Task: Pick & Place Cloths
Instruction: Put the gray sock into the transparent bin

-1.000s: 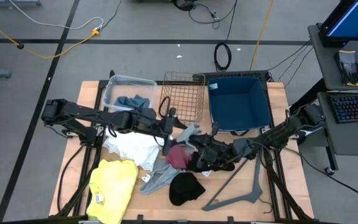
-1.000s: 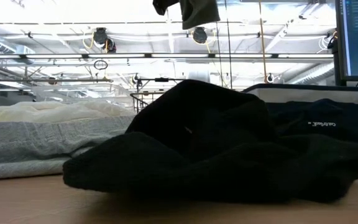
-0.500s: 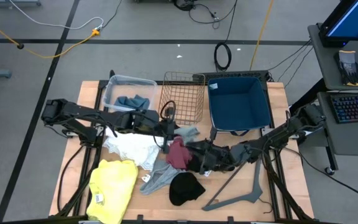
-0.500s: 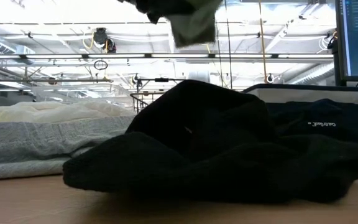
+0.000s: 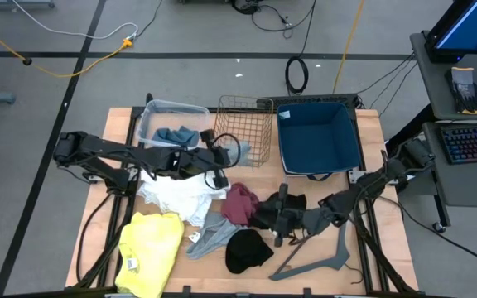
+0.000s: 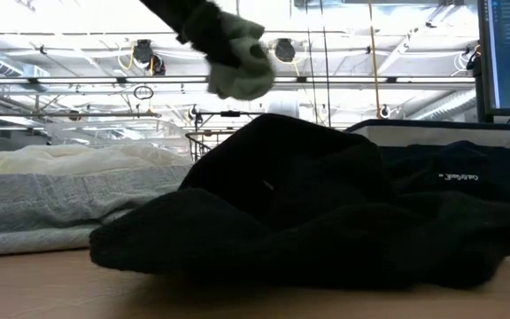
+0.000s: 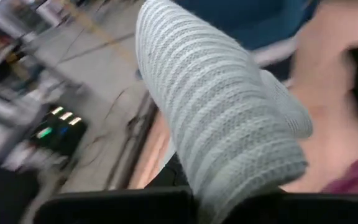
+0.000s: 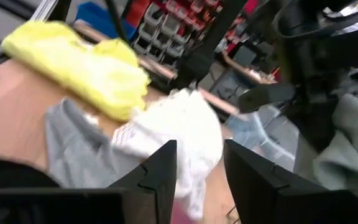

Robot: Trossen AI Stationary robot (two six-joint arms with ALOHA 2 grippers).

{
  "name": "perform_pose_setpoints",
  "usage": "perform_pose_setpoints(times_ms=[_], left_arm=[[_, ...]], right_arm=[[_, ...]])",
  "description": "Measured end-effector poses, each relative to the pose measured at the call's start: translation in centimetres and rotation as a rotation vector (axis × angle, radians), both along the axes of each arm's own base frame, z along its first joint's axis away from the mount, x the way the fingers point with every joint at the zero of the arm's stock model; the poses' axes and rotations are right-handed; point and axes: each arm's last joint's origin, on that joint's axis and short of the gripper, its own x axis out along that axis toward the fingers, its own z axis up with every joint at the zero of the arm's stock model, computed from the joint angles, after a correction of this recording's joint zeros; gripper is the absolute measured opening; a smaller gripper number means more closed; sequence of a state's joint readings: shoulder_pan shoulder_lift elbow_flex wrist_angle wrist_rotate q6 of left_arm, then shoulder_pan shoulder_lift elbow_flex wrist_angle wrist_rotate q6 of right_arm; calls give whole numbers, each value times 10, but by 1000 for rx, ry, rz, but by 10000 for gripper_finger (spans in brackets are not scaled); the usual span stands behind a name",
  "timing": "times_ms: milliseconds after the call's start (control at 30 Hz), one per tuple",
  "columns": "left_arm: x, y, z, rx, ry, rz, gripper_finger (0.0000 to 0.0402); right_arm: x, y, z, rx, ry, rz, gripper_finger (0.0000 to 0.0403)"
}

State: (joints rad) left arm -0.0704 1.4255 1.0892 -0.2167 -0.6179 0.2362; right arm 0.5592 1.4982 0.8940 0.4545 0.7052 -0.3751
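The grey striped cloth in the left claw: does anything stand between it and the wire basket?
Nothing visible does. The left claw holds the grey striped cloth lifted right beside the wire basket, above the table's clothes.

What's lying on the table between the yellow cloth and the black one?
In the high view, a grey cloth lies between the yellow cloth and the black cloth.

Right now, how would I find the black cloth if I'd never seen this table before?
Start at the wooden table and go to its near edge, the side away from the bins. The black cloth lies there in a rumpled heap, between the yellow cloth and the grey hanger. It is the all-black lump lying closest to that edge.
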Motion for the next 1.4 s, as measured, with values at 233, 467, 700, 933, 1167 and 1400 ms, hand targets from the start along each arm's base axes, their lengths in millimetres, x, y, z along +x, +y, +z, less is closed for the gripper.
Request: perform_pose_setpoints(times_ms=[233,467,700,933,1167,1400], left_arm=[[-21,10,9,148,77,218,11],[-51,33,12,198,195,397,8],[-73,70,13,174,271,568,7],[-93,107,7,66,386,635,7],[-110,136,3,-77,423,661,8],[-125,154,-2,-252,385,697,14]], right_arm=[[-8,6,-12,2,107,12,123],[-16,11,-21,24,185,11,123],[-22,16,-26,49,222,15,119],[-28,21,-30,83,258,11,121],[-33,25,-31,98,271,22,117],[-33,26,-31,99,271,25,118]])
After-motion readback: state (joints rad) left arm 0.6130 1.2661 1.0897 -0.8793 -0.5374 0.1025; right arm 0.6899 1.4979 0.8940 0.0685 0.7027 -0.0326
